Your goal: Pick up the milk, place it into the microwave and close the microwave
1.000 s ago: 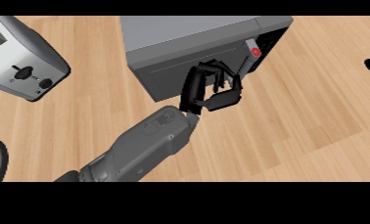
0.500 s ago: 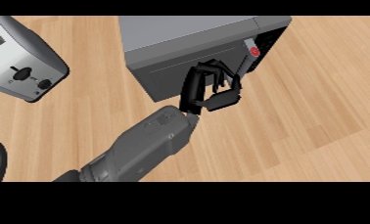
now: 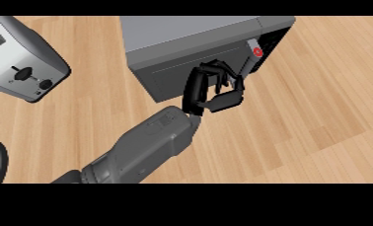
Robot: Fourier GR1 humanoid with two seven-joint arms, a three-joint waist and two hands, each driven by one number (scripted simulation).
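Head view: nothing has shifted over the last second. The left hand [image 3: 213, 91] stays in the same pose at the door [image 3: 166, 76] of the microwave [image 3: 189, 32]. The door looks shut or nearly shut, so the task is likely in its closing step. The fingers are curled against the door front, clenched on nothing. The milk is not visible; probably inside, can't confirm. The right hand is not seen.
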